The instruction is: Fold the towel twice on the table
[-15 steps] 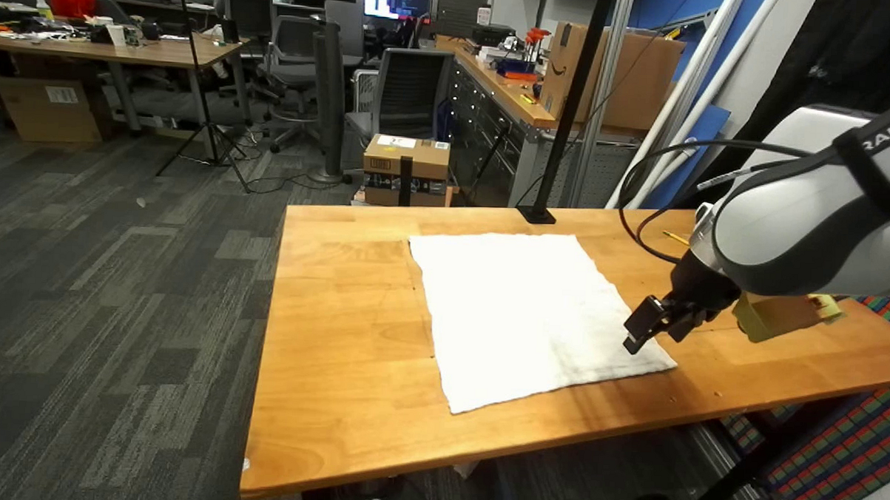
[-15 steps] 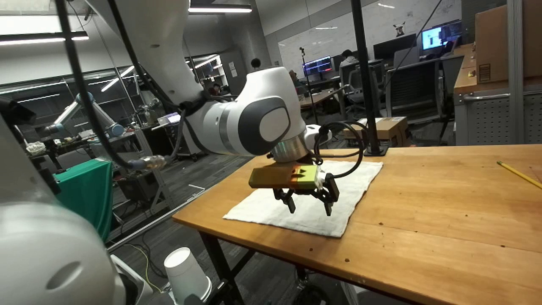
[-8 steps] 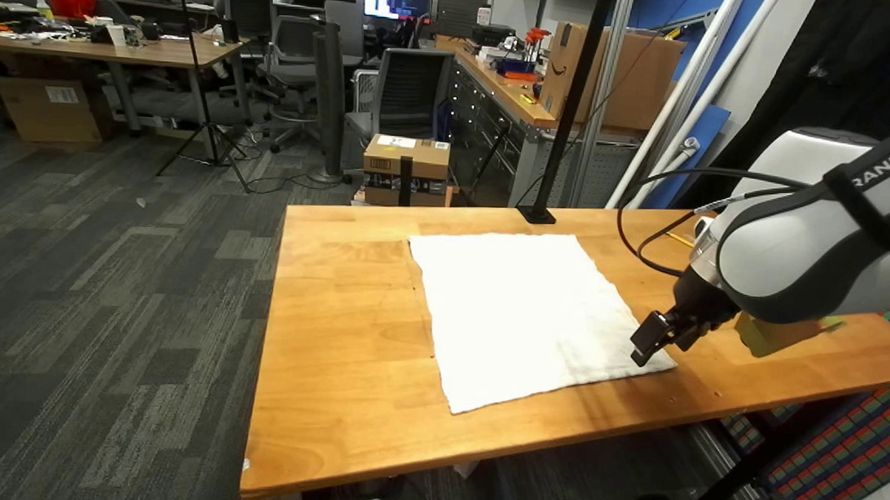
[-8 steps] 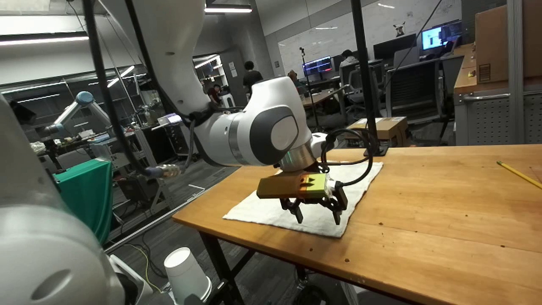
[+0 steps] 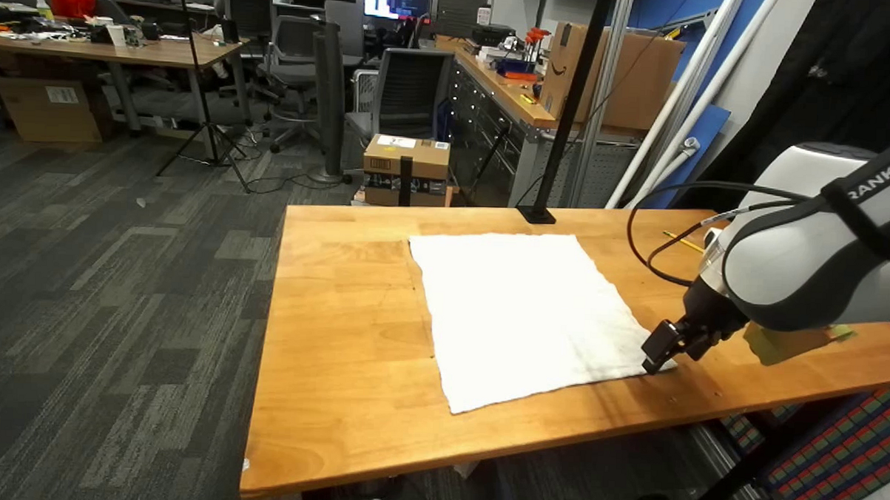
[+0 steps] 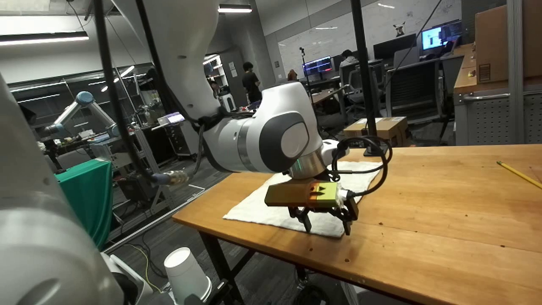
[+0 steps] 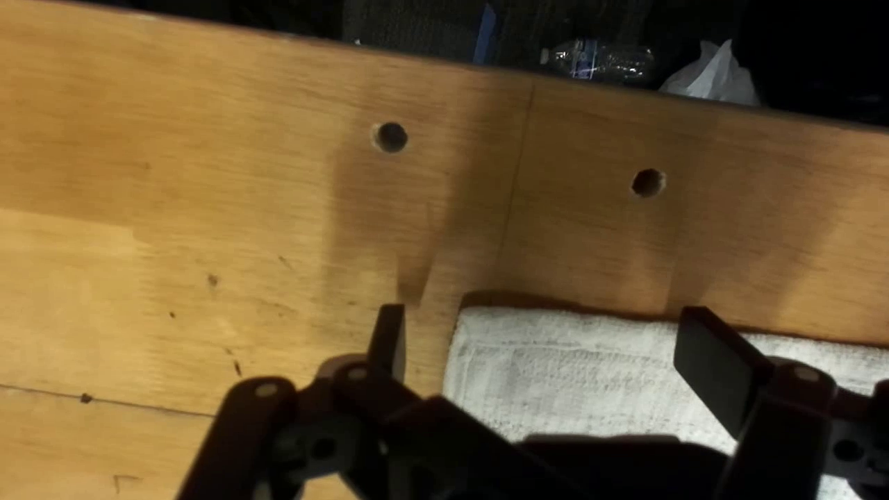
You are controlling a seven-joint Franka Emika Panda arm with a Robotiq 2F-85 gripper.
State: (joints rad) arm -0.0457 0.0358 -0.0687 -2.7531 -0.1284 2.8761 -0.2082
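Observation:
The white towel lies spread flat on the wooden table in both exterior views (image 5: 524, 319) (image 6: 254, 207). One of its corners shows in the wrist view (image 7: 569, 375). My gripper is open and empty, low over that corner near the table's front edge, in both exterior views (image 5: 670, 363) (image 6: 328, 231). In the wrist view the gripper (image 7: 545, 316) has one finger over bare wood beside the towel and the other over the towel, with the corner between them. Whether the fingertips touch the table or towel cannot be told. The gripper's base hides part of the towel.
The wooden table (image 5: 338, 350) has its front edge close to the gripper. A black pole (image 5: 539, 215) stands at the table's back edge. A yellow pencil (image 6: 518, 173) lies on the table. Cables (image 6: 383, 169) loop beside the wrist.
The arm has moved down and toward the towel's near corner by the front table edge. The gripper has stayed open. The towel has not moved.

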